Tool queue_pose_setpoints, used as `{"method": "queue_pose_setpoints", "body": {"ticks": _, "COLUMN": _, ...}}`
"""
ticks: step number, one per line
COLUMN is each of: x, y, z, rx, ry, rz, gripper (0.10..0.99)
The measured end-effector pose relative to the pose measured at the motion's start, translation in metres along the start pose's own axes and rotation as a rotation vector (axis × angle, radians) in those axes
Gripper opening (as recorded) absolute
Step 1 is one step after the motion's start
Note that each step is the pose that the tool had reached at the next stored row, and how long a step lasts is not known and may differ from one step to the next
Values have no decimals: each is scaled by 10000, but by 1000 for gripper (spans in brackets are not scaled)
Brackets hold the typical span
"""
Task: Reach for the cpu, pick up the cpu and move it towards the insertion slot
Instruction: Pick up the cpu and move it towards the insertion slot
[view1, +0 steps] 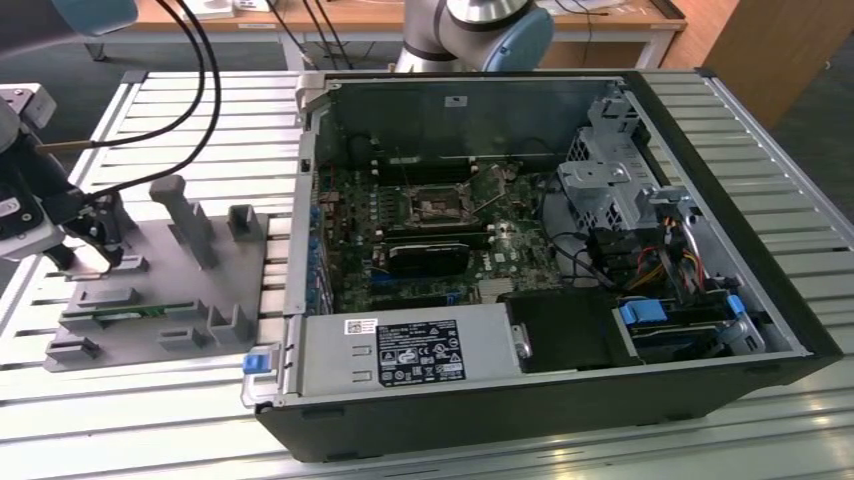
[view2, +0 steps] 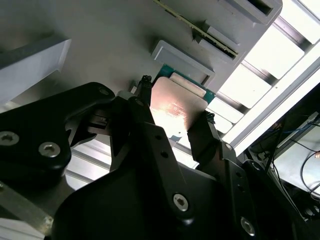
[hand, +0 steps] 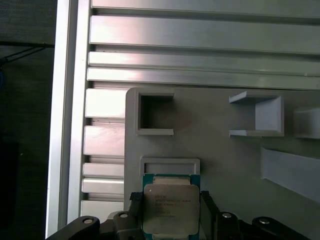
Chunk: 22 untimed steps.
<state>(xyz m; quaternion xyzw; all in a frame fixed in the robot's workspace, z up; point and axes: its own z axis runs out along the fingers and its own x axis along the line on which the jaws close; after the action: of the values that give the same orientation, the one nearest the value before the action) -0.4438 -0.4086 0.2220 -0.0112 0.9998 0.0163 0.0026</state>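
The gripper squeezes the cpu between its widely parted fingers at the grey fixture's edge on the exterior view's left, well apart from the insertion slot inside the open computer case.

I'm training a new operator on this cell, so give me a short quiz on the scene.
1. Fill in: inside the computer case, the insertion slot has a dark centre and a ___ frame.
2. True or false: the cpu lies in that slot.
3. The tool is at: A the grey fixture; B the computer case; C the floor.
Key: 1 silvery; 2 false; 3 A.
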Motion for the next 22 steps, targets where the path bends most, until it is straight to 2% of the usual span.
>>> {"method": "queue_pose_setpoints", "body": {"ticks": 22, "x": 0, "y": 3, "z": -58, "rx": 1, "ry": 0, "rz": 1, "gripper": 541}}
